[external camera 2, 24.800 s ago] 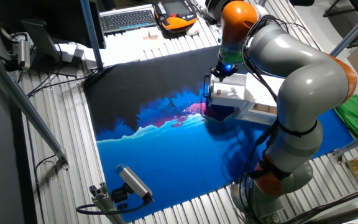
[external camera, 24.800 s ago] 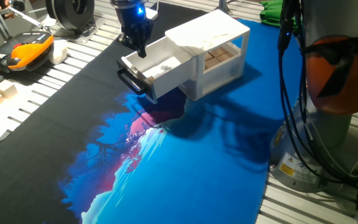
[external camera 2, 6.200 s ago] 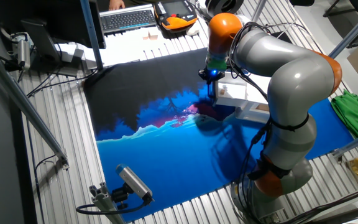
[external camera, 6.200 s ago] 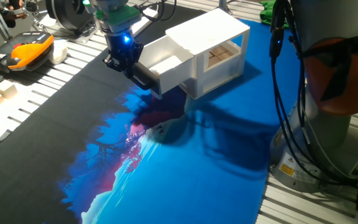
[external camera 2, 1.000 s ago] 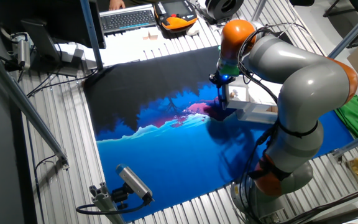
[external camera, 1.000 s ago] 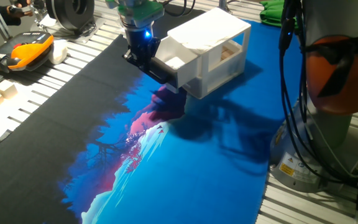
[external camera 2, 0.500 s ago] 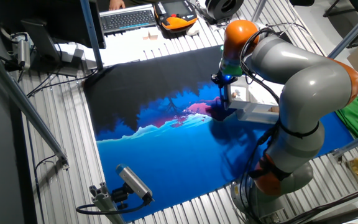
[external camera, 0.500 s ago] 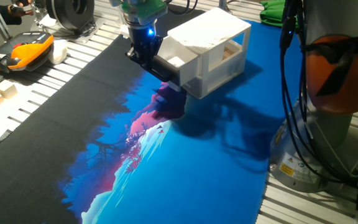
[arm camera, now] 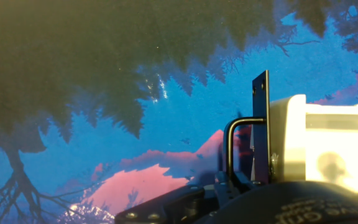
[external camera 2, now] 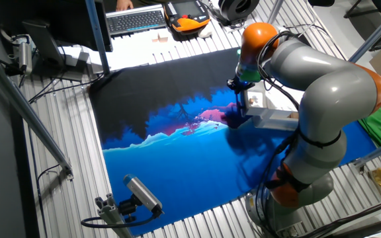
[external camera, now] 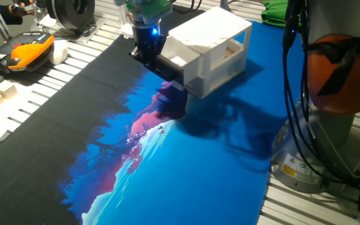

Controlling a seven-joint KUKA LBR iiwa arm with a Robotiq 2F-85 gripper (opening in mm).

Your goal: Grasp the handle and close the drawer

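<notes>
gripper (external camera: 150, 55) sits at the handle (arm camera: 230, 146) on the drawer (external camera: 175, 64) front, apparently clenched on it to push; grip not clearly visible. drawer partly shut, still well out of the white cabinet (external camera: 214, 44).

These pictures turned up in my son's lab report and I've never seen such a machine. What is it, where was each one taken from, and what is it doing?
It is a grey and orange robot arm standing at a table covered by a blue and black mat. Two pictures come from fixed cameras on different sides of the table. The third comes from a camera on the arm's hand, looking down along its fingers. On the mat stands a small white cabinet with a white drawer, which sticks out a good way. The hand is at the black handle on the drawer's front. Whether the fingers are clamped on it cannot be seen. An orange device lies beside the mat.
</notes>
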